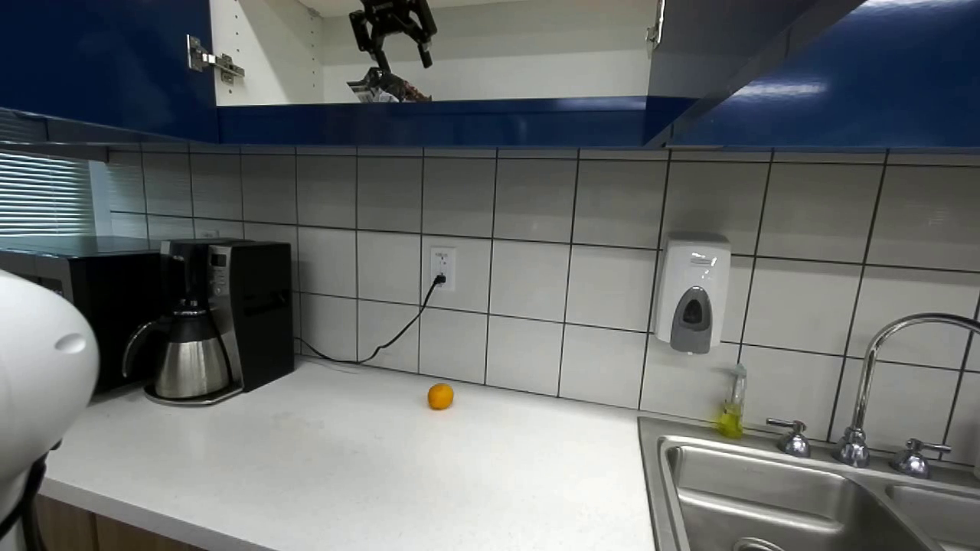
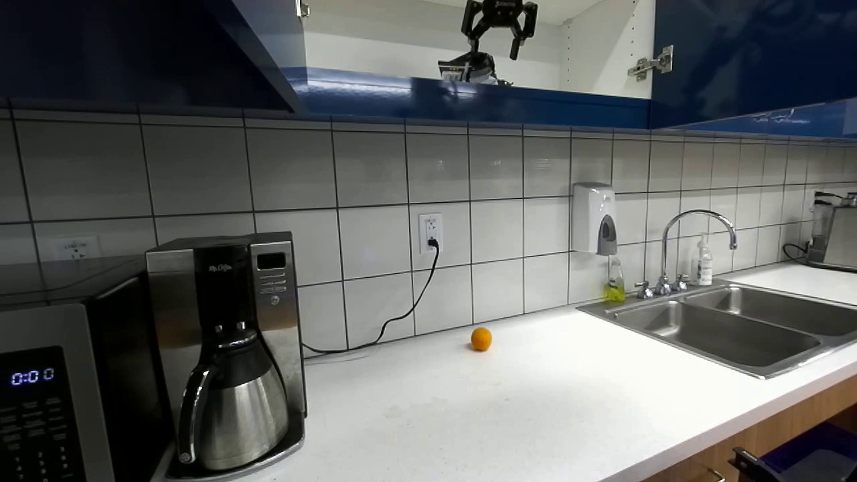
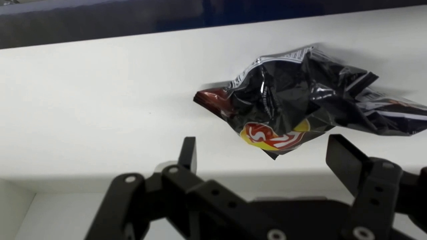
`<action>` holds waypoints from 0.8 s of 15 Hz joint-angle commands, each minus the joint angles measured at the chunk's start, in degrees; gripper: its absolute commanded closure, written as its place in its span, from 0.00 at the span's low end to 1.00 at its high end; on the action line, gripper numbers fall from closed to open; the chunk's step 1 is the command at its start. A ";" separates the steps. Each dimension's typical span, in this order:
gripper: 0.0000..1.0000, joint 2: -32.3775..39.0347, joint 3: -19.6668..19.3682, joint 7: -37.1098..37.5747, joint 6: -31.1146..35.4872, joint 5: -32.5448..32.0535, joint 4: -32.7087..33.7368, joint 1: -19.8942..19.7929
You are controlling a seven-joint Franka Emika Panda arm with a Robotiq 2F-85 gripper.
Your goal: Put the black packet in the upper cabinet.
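Note:
The black packet (image 3: 283, 96), crumpled and shiny with a red and yellow logo, lies on the pale floor of the upper cabinet (image 3: 100, 100). At the right its end runs to the border of the wrist view. Both exterior views show the packet (image 1: 380, 81) just behind the blue lower edge of the upper cabinet (image 2: 402, 88), which hides its base. My gripper (image 3: 262, 141) is open, its fingers wide apart, with nothing held between them. Inside the cabinet the gripper (image 1: 404, 64) points downward over the packet, its fingertips close above it.
Open blue doors (image 1: 99, 69) flank the cabinet, with a metal hinge (image 2: 651, 64) at one side. On the counter below are an orange ball (image 2: 481, 339), a coffee maker (image 1: 264, 314) and a microwave (image 2: 40, 375). A sink (image 1: 766, 490) and soap dispenser (image 1: 695, 295) are further along.

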 commanded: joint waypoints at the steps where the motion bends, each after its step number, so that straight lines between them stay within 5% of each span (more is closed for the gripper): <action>1: 0.00 -0.53 0.36 -0.39 0.18 -1.76 0.67 0.38; 12: 0.00 -3.45 1.14 0.46 0.02 -3.02 -1.32 1.51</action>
